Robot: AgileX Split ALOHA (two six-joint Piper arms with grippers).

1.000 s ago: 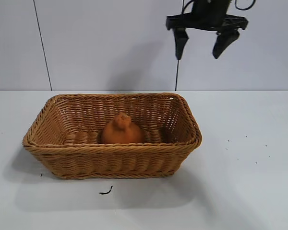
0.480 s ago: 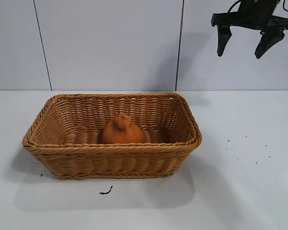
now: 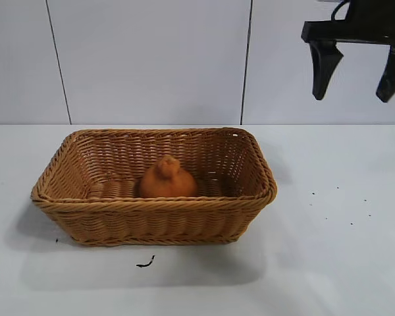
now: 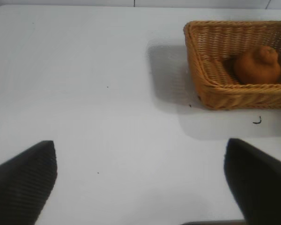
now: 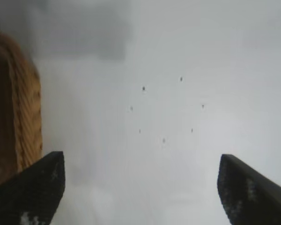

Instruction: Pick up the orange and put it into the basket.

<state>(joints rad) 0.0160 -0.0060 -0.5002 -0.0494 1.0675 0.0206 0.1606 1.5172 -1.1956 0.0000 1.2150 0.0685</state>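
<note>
Exterior view: one orange [image 3: 167,179], matte, rough-skinned, with a knobby bump on top, is seen resting inside one tan wicker basket [image 3: 151,222], nothing else in it. The right gripper [image 3: 357,68] is held high, well off to the basket's right, fingers spread and empty.

Left wrist view: the left gripper [image 4: 140,180] is spread wide and empty over the white table [image 4: 84,93]; basket and orange lie well ahead, to one side.

Right wrist view: spread fingertips [image 5: 33,192] are recorded above speckled table, basket edge beside one finger.

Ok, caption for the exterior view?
Knobby orange fruit sits in tan woven wicker basket; open right gripper hangs above.
</note>
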